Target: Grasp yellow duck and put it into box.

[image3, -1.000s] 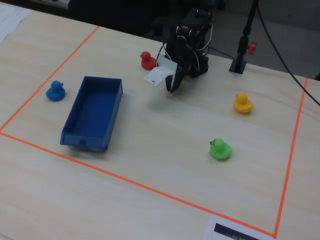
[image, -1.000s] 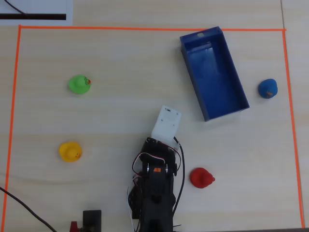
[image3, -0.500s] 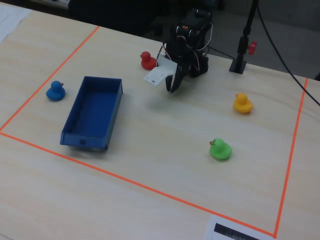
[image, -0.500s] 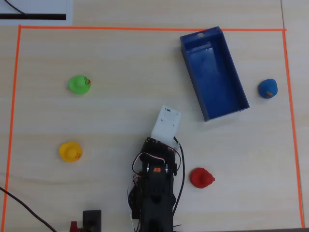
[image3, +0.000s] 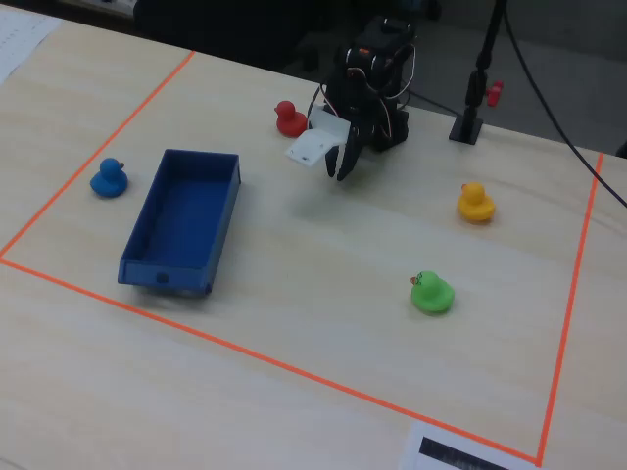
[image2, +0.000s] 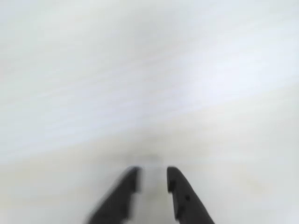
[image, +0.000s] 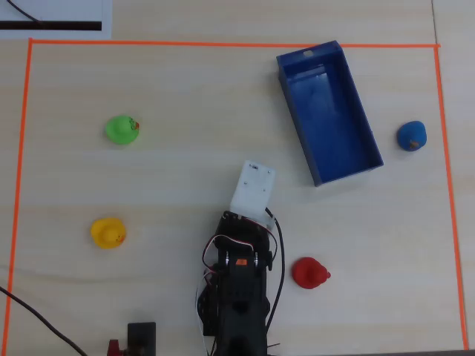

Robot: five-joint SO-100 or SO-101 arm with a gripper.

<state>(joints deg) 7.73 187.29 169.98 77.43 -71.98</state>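
Observation:
The yellow duck (image: 108, 232) sits on the pale wooden table, left of the arm in the overhead view and at the right in the fixed view (image3: 475, 202). The blue open box (image: 330, 119) lies empty at the upper right in the overhead view and at the left in the fixed view (image3: 181, 220). My gripper (image3: 341, 174) hangs just in front of the arm's base, far from the duck and the box. In the wrist view the gripper (image2: 153, 179) shows two dark fingers with a narrow gap, nothing between them, over bare blurred table.
A green duck (image: 121, 130), a red duck (image: 309, 273) next to the arm's base and a blue duck (image: 411, 136) beyond the box stand on the table. Orange tape (image: 223, 44) frames the area. A black stand (image3: 468, 122) and cables lie beside the arm.

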